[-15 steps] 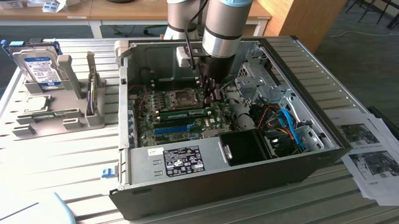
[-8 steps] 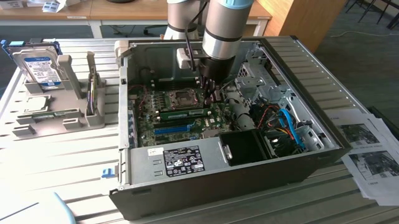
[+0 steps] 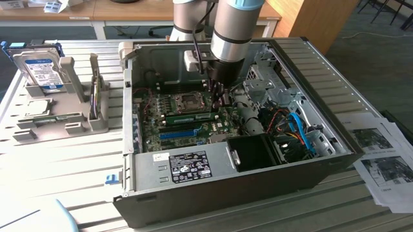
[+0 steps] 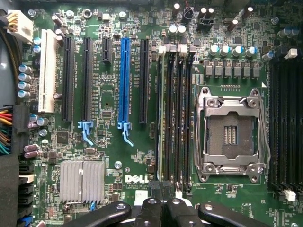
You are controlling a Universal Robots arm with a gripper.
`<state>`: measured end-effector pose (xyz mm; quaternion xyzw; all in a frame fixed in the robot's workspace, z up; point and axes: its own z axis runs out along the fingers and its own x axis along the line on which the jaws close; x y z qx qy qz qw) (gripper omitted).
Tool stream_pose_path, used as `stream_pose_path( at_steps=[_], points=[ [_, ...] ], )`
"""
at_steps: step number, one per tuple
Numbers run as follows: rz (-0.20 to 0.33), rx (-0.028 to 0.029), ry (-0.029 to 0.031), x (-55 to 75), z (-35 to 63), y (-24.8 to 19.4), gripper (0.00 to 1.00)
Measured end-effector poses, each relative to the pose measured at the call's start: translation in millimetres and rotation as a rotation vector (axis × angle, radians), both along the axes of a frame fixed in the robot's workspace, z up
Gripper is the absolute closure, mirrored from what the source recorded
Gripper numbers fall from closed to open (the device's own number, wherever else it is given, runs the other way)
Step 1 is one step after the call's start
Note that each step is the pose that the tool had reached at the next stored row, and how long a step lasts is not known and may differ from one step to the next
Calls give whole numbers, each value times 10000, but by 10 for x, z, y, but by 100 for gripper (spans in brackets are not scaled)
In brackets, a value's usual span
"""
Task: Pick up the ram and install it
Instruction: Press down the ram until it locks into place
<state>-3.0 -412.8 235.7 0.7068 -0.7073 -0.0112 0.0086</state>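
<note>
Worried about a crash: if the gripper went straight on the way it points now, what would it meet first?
Most likely the end of the ram seated on the motherboard, right under the shut gripper; how much gap is left between them is hard to judge.

The ram (image 3: 191,116) lies on the motherboard (image 3: 219,126) inside the case (image 3: 213,193), hard drive (image 3: 40,72) outside to the exterior view's left.
</note>
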Motion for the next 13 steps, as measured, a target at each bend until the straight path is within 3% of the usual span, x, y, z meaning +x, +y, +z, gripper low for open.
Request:
stream_pose_path(
  at_steps=[13],
  points=[
    [0, 2, 0, 1, -31, 1, 91]
  ],
)
